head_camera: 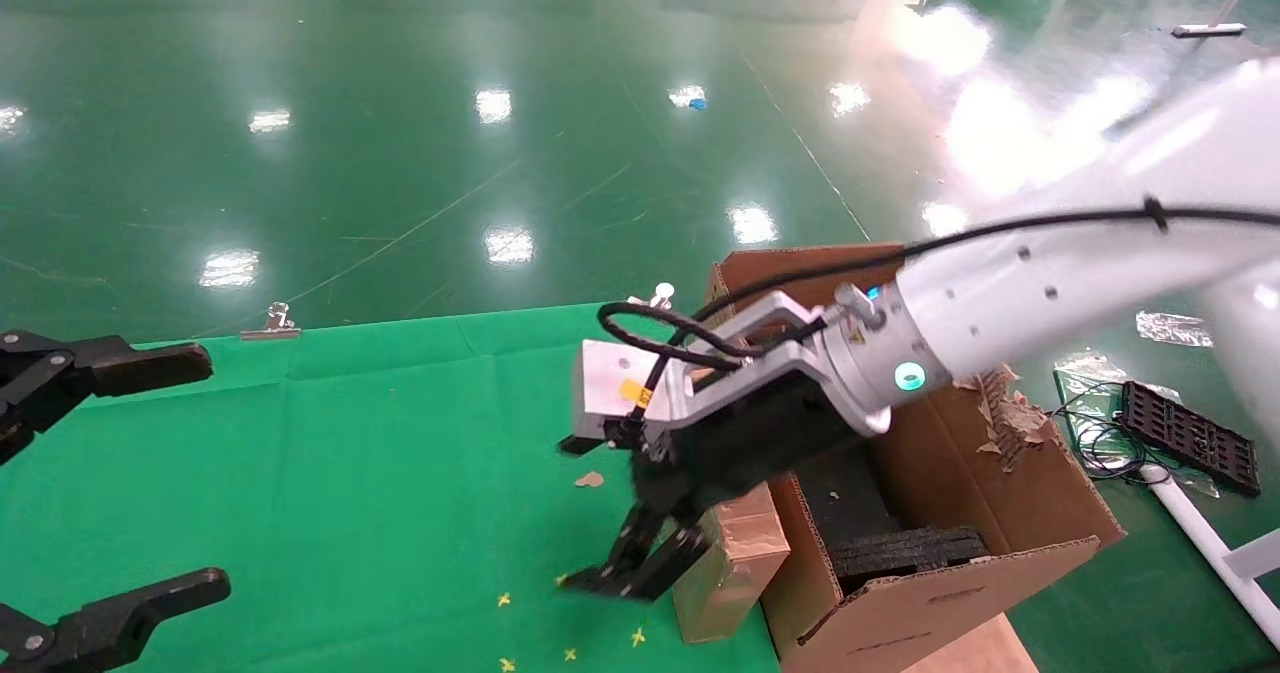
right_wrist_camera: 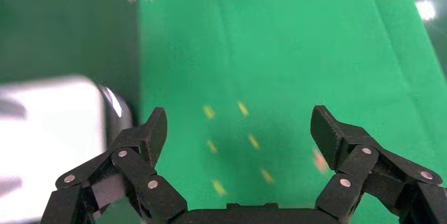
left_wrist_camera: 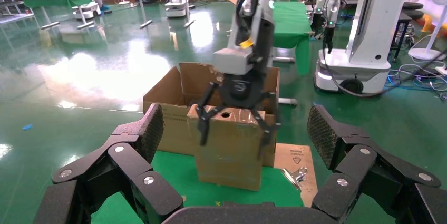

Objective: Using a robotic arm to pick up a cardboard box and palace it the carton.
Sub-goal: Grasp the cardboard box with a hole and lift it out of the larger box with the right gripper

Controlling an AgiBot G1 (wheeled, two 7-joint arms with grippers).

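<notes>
The right gripper (head_camera: 640, 563) is seen in the head view lowered beside the cardboard box (head_camera: 735, 568), which stands on the green cloth (head_camera: 350, 473) against the carton (head_camera: 960, 553). The left gripper (head_camera: 100, 483) is parked, spread wide, at the left edge.

In the left wrist view the right gripper's fingers (left_wrist_camera: 204, 124) are spread in front of the box's upper end, not visibly clamped.

In the right wrist view the fingers (right_wrist_camera: 153, 134) are shown wide apart over bare cloth; the box is not seen between them. If closed off-centre, the box could be tipped or missed.
</notes>
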